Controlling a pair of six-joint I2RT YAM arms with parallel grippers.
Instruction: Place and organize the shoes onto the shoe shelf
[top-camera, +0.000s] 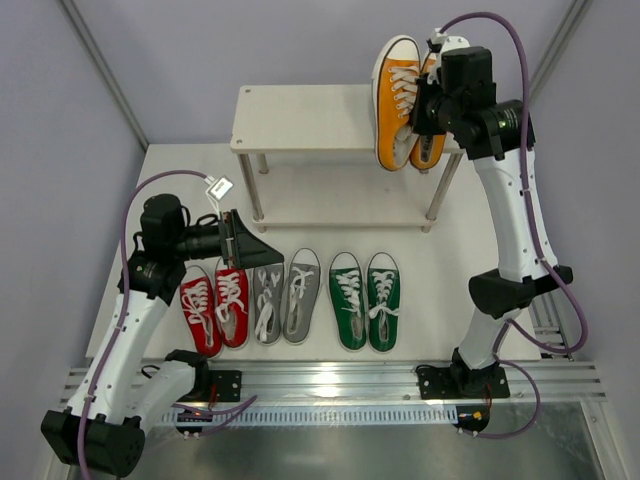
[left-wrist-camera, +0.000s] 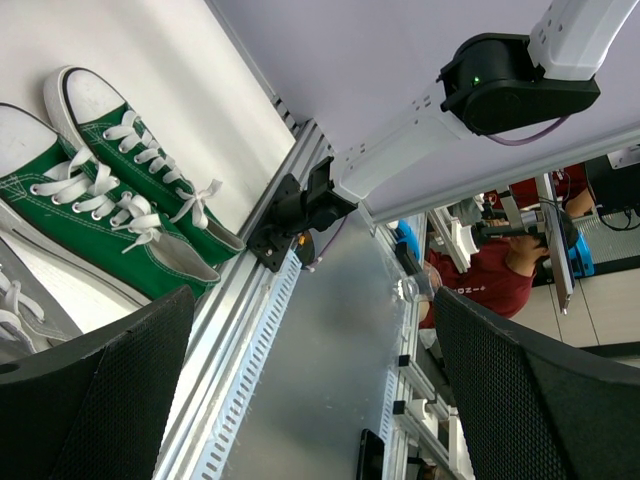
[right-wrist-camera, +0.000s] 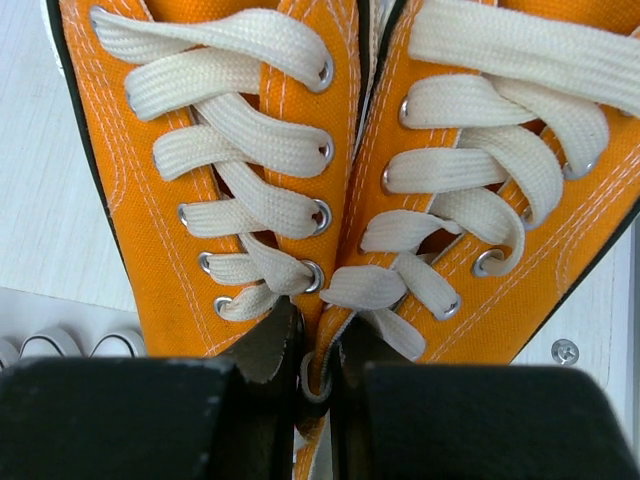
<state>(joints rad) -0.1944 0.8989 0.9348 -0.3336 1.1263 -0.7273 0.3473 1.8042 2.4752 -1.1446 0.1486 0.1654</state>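
My right gripper (top-camera: 428, 118) is shut on the orange pair of shoes (top-camera: 400, 100), pinching their inner sides together (right-wrist-camera: 318, 350); the pair sits at the right end of the shoe shelf's top board (top-camera: 300, 120), heels over the front edge. The red pair (top-camera: 215, 305), grey pair (top-camera: 285, 297) and green pair (top-camera: 365, 300) lie in a row on the table in front of the shelf. My left gripper (top-camera: 262, 252) is open and empty, hovering high above the red and grey pairs. The left wrist view shows the green shoes (left-wrist-camera: 110, 200) off to one side of its fingers (left-wrist-camera: 120, 400).
The shelf's lower board (top-camera: 340, 200) is bare. An aluminium rail (top-camera: 330, 380) runs along the table's near edge. Grey walls close in the left, back and right. A person in a red shirt (left-wrist-camera: 490, 280) shows beyond the rail in the left wrist view.
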